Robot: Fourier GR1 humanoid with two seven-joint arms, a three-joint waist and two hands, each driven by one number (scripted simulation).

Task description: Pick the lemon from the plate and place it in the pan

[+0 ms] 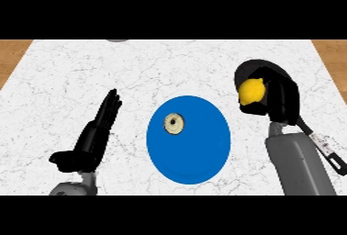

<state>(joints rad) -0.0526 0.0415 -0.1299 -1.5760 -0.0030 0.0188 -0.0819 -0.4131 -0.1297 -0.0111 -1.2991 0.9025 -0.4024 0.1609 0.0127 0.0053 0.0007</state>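
Note:
The yellow lemon (251, 90) is at the right, over the black pan (261, 69), and my right hand (279, 98) is curled round it from the right side. Whether the lemon hangs above the pan or rests in it I cannot tell. The pan's handle (325, 149) runs toward the lower right, past my right forearm. The blue plate (188, 139) lies in the middle of the white marble counter and holds a small round cream-coloured item (174, 123). My left hand (102, 124) rests open at the left of the plate, fingers straight and pointing away.
A grey object (118, 40) shows only partly at the counter's far edge. Wooden surface (13, 53) borders the counter on both far corners.

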